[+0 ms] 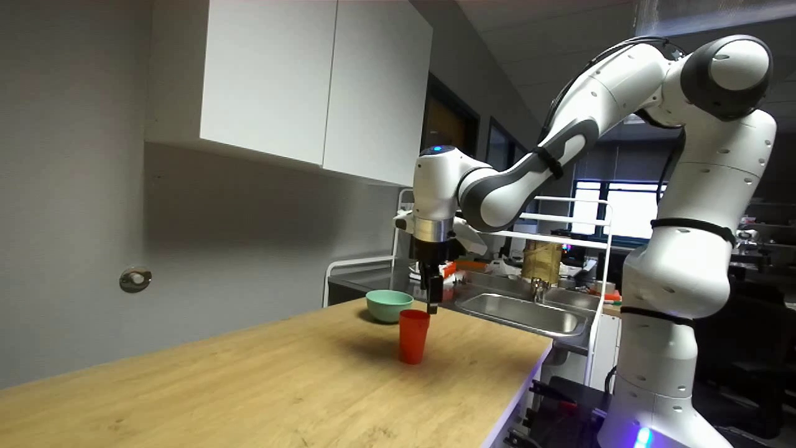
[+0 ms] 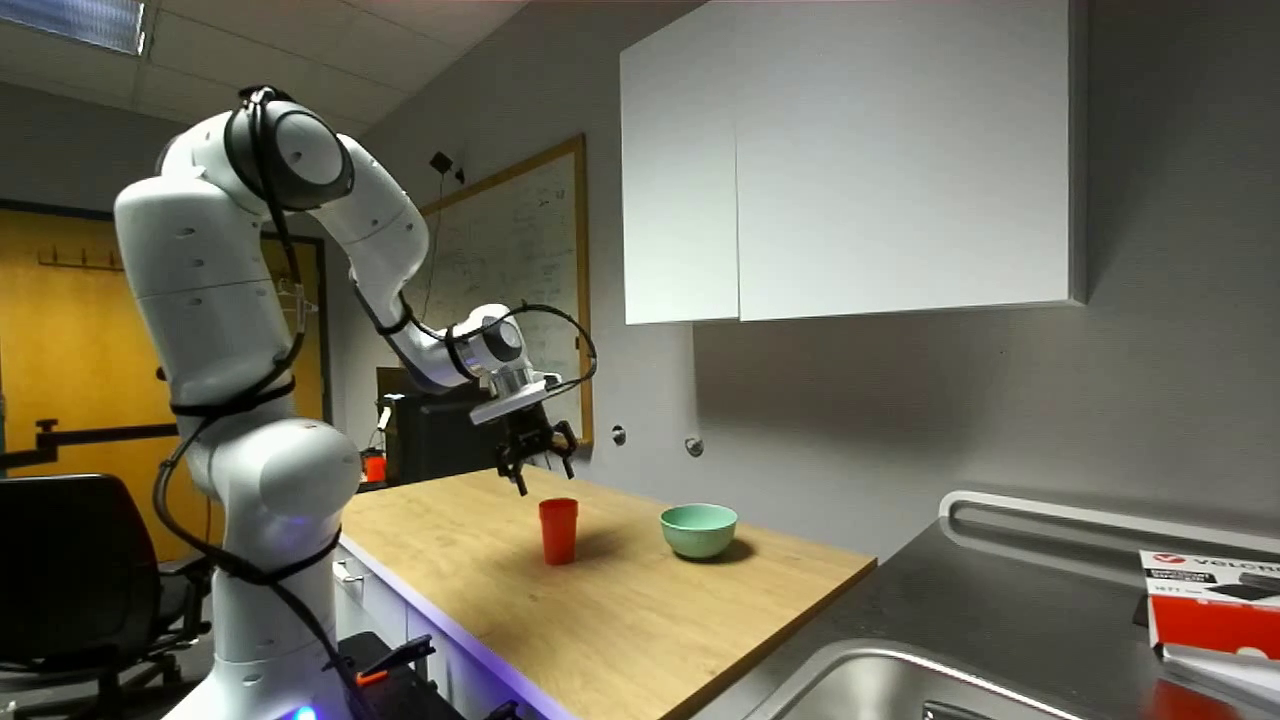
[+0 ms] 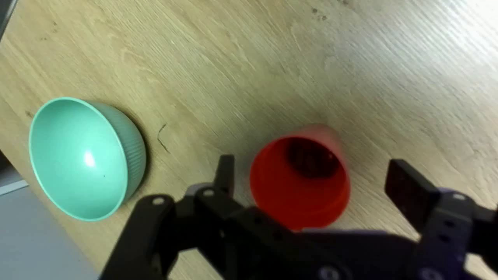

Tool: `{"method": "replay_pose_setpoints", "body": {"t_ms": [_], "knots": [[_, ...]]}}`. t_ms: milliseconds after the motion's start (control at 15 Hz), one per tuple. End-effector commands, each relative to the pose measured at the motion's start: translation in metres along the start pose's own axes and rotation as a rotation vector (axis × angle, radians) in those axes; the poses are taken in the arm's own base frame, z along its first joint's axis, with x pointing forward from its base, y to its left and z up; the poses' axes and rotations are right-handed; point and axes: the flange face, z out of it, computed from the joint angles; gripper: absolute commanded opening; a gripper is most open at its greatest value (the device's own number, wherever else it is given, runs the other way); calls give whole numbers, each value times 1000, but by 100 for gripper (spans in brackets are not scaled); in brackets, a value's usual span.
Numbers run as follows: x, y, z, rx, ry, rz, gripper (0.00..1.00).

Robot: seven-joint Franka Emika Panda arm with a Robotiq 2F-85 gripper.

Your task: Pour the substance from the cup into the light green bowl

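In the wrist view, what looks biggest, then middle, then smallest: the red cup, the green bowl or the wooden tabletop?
1. Wooden tabletop
2. Green bowl
3. Red cup, only somewhat smaller

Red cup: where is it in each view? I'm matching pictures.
In an exterior view: red cup, just right of centre, lower half; light green bowl to its upper left.
In an exterior view: red cup, left of centre, lower half; light green bowl to its right.
Wrist view: red cup, right of centre, mostly lower half; light green bowl to its left.
Shared landmark: the light green bowl.
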Motion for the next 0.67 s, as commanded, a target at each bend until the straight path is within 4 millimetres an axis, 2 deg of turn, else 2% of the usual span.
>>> {"method": "replay_pose_setpoints", "body": {"t_ms": [0,267,600], "knots": [[17,-11,-3,34,-16,-73,100],[30,-11,11,141,-18,-127,100],[44,3,33,289,-23,-166,100]]}}
